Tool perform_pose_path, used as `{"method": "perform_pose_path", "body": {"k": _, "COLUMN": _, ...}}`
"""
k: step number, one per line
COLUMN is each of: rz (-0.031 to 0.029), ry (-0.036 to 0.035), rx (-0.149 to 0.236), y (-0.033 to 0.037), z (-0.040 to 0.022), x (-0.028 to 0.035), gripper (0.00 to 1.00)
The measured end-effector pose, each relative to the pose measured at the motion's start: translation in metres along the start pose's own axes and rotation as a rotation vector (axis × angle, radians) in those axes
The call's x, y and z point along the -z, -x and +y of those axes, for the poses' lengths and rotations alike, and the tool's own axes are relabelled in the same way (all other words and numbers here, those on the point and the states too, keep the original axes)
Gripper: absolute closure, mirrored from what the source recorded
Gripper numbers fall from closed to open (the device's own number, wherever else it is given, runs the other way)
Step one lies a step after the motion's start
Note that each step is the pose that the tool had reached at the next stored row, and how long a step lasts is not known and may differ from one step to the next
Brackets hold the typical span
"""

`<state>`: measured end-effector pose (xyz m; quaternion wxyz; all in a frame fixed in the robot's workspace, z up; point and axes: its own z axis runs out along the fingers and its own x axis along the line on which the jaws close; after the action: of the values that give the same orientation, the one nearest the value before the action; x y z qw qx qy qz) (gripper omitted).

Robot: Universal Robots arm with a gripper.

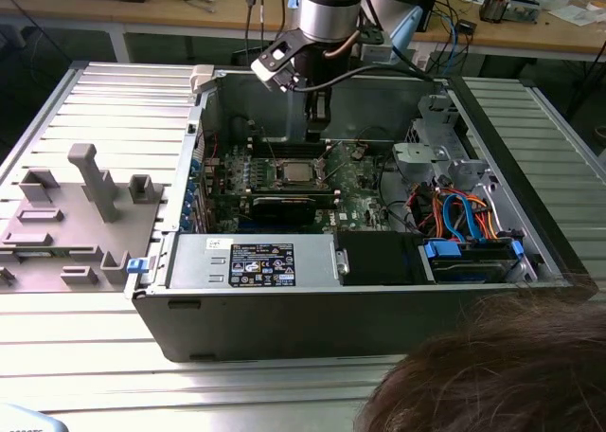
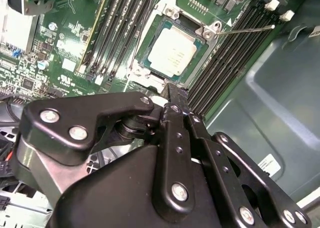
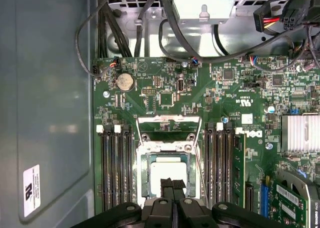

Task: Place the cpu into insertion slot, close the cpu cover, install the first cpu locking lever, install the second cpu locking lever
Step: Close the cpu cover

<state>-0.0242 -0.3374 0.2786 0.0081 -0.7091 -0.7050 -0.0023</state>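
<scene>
Gripper [image 3: 172, 184] clenched on nothing, fingertips pressed together, poised over the cpu [image 3: 167, 174], which lies seated in its socket. The cpu cover [image 3: 168, 122] appears tilted up beyond it. Memory slots [image 3: 116, 168] crowd both sides. The white sticker [image 3: 31, 187] on the case wall is illegible.

Cpu [image 2: 172, 52]: dull silvery-tan top. Motherboard [image 3: 165, 95]: green, with fine pale markings. Gripper [image 3: 173, 182]: black, with silver screw heads. Cables [image 1: 461, 214], toward the exterior view's right: orange and blue. Case wall [image 3: 50, 88]: plain grey.
</scene>
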Motion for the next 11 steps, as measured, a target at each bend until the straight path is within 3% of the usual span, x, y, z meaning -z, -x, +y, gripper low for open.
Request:
{"method": "perform_pose_path", "body": {"k": 8, "rz": 0.0000, "ry": 0.0000, "rx": 0.000, "y": -0.0001, "z": 0.0086, "x": 0.0000, "gripper": 0.89}}
{"method": "perform_pose_path", "body": {"k": 9, "rz": -0.0001, "ry": -0.0001, "rx": 0.000, "y": -0.0001, "z": 0.0143, "x": 0.0000, "gripper": 0.89}}
{"method": "perform_pose_path", "body": {"k": 10, "rz": 0.0000, "ry": -0.0011, "rx": 0.000, "y": -0.0002, "z": 0.0274, "x": 0.0001, "gripper": 0.89}}
{"method": "perform_pose_path", "body": {"k": 11, "rz": 0.0000, "ry": -0.0022, "rx": 0.000, "y": -0.0002, "z": 0.0363, "x": -0.0001, "gripper": 0.89}}
